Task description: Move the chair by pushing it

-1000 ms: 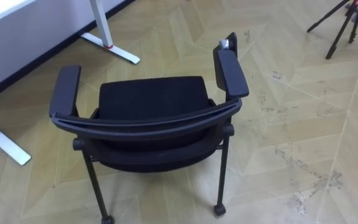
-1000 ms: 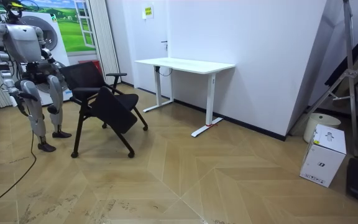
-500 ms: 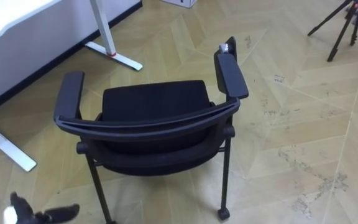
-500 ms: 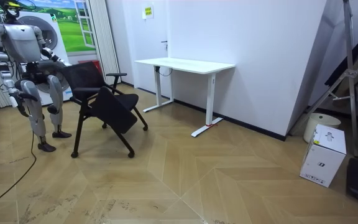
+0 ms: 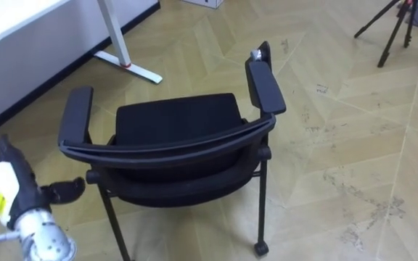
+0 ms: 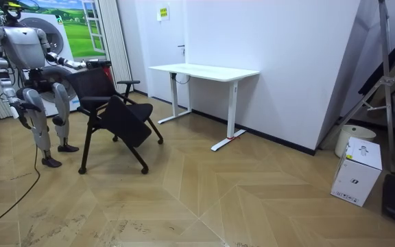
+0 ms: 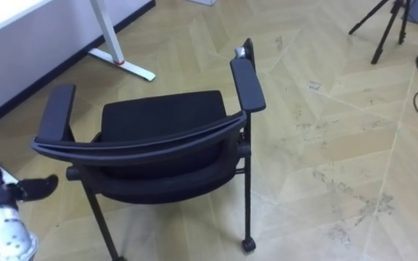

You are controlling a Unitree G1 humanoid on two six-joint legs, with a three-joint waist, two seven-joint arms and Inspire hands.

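At the lower left of the eye views, the robot's left hand (image 5: 11, 190) is held out with fingers straight and thumb spread, gripping nothing. The thumb lies just beside the left end of the chair's back frame; whether it touches cannot be told. Behind the hand, along the upper left, runs a white worktop (image 5: 9, 20), one foot of it resting on the herringbone wood floor (image 5: 339, 145).

The black chair (image 5: 176, 119) stands at centre on that floor, directly before the robot, its curved backrest nearest the camera and its seat and two armrests pointing away. It stands near the worktop but apart from it. A dark tripod (image 5: 392, 27) stands well apart at the upper right.

In the room view, the robot stands at the room view's left, behind the chair, with its left arm stretched over the backrest. Its right hand (image 6: 24, 114) hangs low by its side; whether those fingers are apart or curled cannot be told. A white box (image 6: 356, 171) sits on the floor at the far right.
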